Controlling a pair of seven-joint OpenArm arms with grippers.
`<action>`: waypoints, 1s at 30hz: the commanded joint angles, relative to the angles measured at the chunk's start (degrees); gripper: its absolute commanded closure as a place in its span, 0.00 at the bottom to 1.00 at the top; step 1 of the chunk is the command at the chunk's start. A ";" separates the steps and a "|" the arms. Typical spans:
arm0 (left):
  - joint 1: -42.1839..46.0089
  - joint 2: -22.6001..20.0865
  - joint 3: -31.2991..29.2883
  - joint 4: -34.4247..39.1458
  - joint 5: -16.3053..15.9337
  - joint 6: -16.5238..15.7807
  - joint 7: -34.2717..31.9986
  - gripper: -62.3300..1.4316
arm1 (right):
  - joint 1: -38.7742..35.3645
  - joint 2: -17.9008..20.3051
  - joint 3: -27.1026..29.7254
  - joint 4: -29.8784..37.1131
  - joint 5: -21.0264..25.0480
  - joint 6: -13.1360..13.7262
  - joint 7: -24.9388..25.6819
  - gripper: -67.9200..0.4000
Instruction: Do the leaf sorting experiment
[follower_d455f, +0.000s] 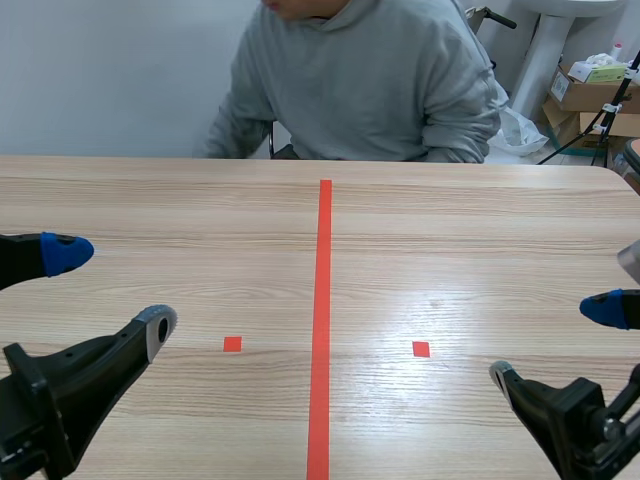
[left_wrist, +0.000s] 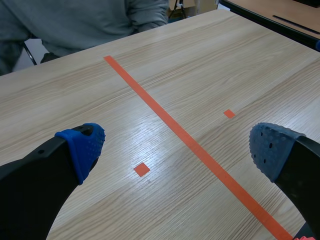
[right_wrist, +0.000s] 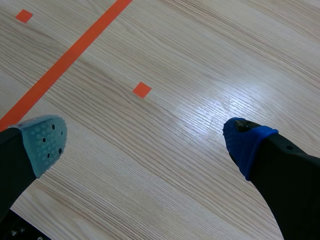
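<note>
At the lower left, the left gripper lies low over the table, its thick black fingers spread wide, dotted pads apart. At the lower right, the right gripper mirrors it, likewise released. Between them the glossy, pale wood-grain top carries a straight orange-red tape line flanked by two small squares. Beyond the far edge, at top centre, a person in a soft grey hoodie sits.
</note>
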 joint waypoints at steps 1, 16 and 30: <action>0.09 0.26 -0.37 0.61 -0.74 -0.07 -0.83 0.00 | 0.20 0.44 0.68 0.74 0.35 -0.22 2.16 0.04; -0.04 0.31 -0.37 0.28 -0.66 -0.15 2.84 0.00 | 0.37 -2.54 0.66 0.74 0.13 -0.22 -2.40 0.04; -0.04 0.31 -0.37 0.28 -0.66 -0.15 2.82 0.00 | 0.37 -3.06 0.66 0.74 0.13 -0.22 -2.43 0.04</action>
